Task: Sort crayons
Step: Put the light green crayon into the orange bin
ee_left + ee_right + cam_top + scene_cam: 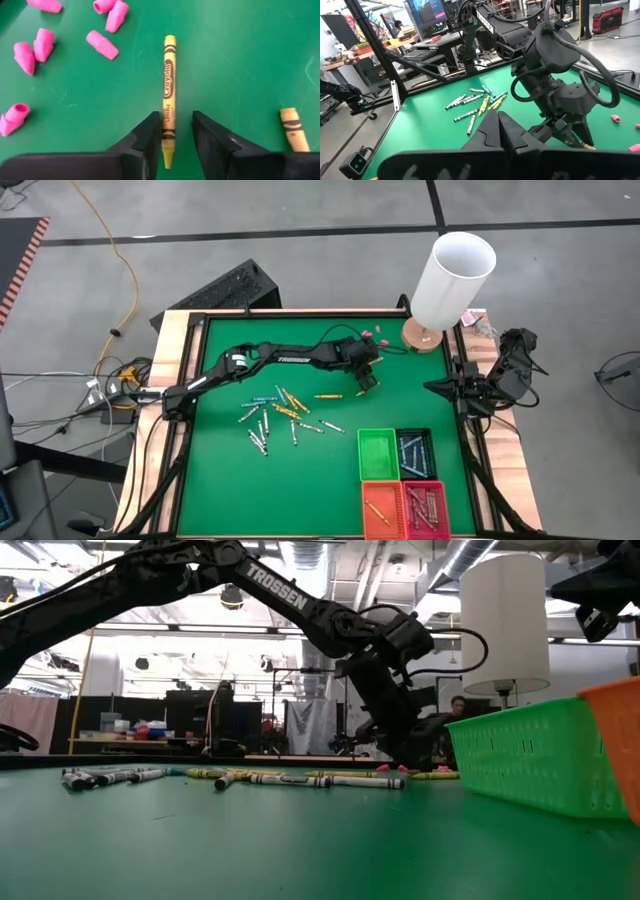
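A yellow-orange crayon (169,95) lies flat on the green mat. My left gripper (177,137) is open over it, one finger on each side of the crayon near its pointed end; it also shows in the high view (366,383) and the low view (405,755). A second yellow-orange crayon (295,131) lies beside it (328,396). A scatter of several crayons (270,415) lies left of centre (300,780). My right gripper (499,122) is shut and empty at the table's right edge (440,387). My left gripper straddles the yellow-orange crayon near its pointed end (169,150), fingers coming from above and lying along it. One finger (152,137) stands right against the crayon's side, and I cannot tell whether it touches. The other finger stands apart. The crayon lies flat on the mat.
Several stubby pink pieces (40,45) lie just beyond the gripper (372,337). Four small bins stand near right: green (378,453), black with blue crayons (414,452), orange (380,505), red (425,508). A white lamp (452,280) stands at the far right corner.
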Robot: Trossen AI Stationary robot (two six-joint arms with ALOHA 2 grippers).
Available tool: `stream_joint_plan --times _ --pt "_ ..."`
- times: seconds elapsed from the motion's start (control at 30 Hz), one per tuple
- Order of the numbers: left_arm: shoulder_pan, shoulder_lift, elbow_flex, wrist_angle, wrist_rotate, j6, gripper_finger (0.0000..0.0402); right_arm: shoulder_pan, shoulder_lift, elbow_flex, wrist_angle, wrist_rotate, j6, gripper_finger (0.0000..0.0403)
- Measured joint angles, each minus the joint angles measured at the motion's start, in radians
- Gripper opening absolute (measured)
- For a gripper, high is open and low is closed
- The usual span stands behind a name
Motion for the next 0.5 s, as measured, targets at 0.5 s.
stream_joint_plan --times 0.5 --pt "0.004 -0.006 0.000 -0.046 0.037 0.006 0.0004 0.000 0.000 0.000 0.000 0.000 0.000 0.0000"
